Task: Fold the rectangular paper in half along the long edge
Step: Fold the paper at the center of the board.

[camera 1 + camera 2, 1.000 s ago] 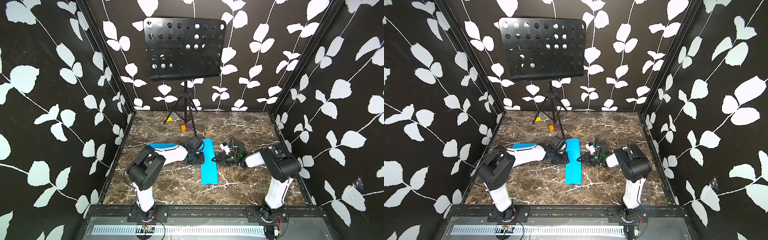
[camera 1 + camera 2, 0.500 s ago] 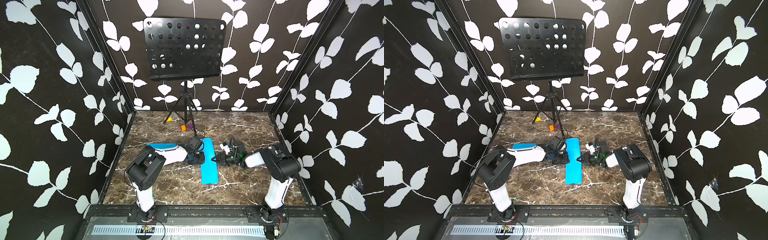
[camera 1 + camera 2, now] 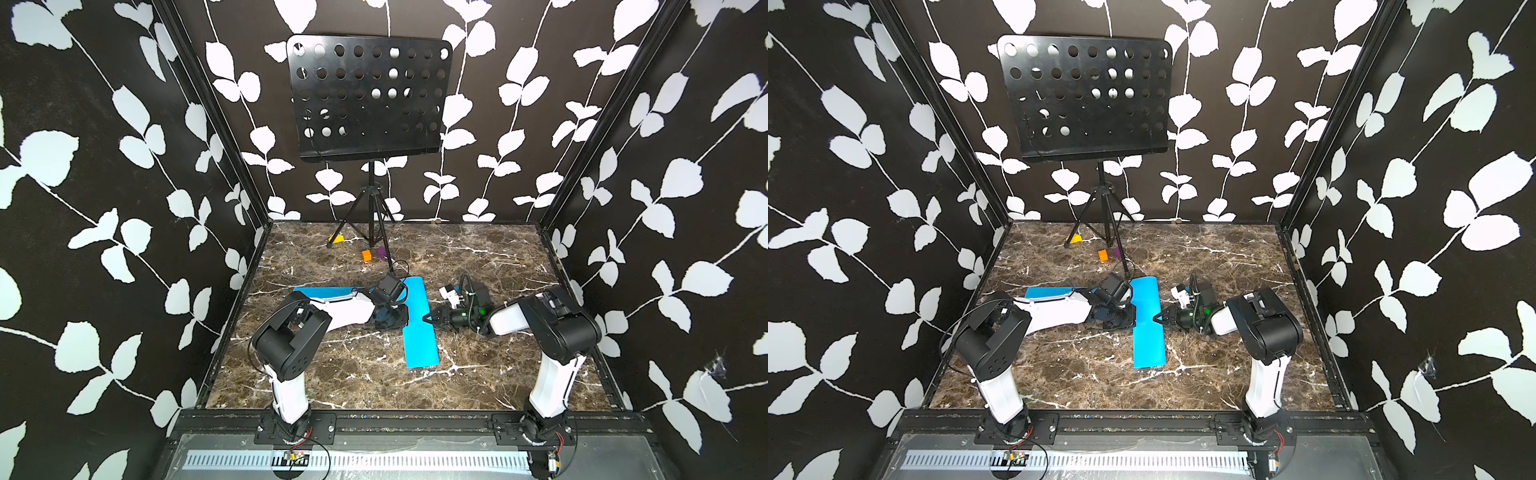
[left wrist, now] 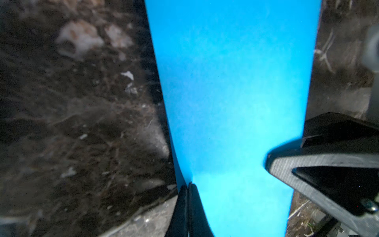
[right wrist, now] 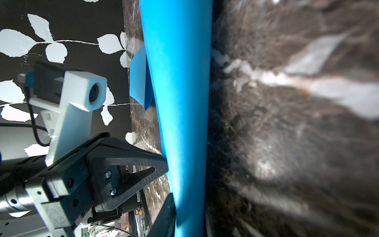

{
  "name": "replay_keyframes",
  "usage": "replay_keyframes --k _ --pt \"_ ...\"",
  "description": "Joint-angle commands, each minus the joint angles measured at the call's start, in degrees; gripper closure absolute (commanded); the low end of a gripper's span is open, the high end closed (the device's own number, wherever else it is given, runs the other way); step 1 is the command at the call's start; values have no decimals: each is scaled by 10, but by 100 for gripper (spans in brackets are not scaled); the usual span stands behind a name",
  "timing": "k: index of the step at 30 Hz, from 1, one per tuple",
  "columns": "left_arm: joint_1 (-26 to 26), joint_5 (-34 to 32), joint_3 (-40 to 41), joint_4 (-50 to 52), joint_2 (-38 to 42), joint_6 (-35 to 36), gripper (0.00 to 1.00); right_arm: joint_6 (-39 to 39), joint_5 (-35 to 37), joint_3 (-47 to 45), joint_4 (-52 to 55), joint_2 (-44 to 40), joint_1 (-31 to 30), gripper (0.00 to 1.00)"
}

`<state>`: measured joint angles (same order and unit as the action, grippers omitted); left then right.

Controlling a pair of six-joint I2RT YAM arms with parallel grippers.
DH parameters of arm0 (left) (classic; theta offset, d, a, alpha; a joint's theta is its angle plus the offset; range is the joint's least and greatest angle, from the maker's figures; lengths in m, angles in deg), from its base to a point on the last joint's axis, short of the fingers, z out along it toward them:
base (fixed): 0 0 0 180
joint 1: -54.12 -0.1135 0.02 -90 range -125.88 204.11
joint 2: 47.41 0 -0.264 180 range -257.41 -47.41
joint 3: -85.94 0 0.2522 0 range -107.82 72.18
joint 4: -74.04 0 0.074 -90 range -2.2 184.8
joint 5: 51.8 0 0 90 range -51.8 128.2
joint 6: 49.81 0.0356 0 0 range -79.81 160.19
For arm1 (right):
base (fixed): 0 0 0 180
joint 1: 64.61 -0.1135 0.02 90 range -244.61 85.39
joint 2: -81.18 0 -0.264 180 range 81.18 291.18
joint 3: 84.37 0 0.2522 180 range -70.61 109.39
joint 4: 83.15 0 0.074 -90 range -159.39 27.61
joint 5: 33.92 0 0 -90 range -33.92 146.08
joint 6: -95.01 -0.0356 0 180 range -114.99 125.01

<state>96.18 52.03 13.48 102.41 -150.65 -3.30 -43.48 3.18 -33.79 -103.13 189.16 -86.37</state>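
The blue paper (image 3: 419, 332) (image 3: 1148, 332) lies as a long narrow folded strip on the marble table, running front to back in both top views. My left gripper (image 3: 402, 319) (image 3: 1130, 319) (image 4: 187, 184) lies low at its left long edge, with the two black fingers pressed together on that edge. My right gripper (image 3: 427, 319) (image 3: 1158, 319) reaches in from the right long edge. One of its fingers (image 5: 167, 211) (image 4: 287, 164) rests on top of the paper (image 5: 180, 102) (image 4: 225, 92); the other finger is hidden.
A second blue sheet (image 3: 322, 291) (image 5: 139, 82) lies under my left forearm. A black music stand (image 3: 365, 95) on a tripod stands at the back, with a yellow block (image 3: 337, 239), an orange cube (image 3: 366, 255) and a purple piece (image 3: 381, 252) by its feet. Patterned walls enclose three sides.
My left gripper has closed at the paper's left edge. The right arm and the paper have hardly moved.
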Motion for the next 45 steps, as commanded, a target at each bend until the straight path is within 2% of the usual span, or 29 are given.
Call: replay_keyframes --k 1,12,31,37,41,45 --pt "-1 -12 14 15 33 3 100 -2 22 2 0 14 -5 75" --pt "-7 -24 24 22 36 7 100 1 21 2 4 13 -4 76" --pt "-8 -4 -13 24 3 28 100 -2 15 5 5 11 -5 76" --pt "-8 -5 -5 19 -3 24 100 1 13 10 13 6 -5 72" --pt "-8 -5 -10 20 -6 26 100 6 14 11 22 0 -5 65" --pt "-8 -5 -14 20 -9 27 100 9 15 11 26 -1 -4 64"
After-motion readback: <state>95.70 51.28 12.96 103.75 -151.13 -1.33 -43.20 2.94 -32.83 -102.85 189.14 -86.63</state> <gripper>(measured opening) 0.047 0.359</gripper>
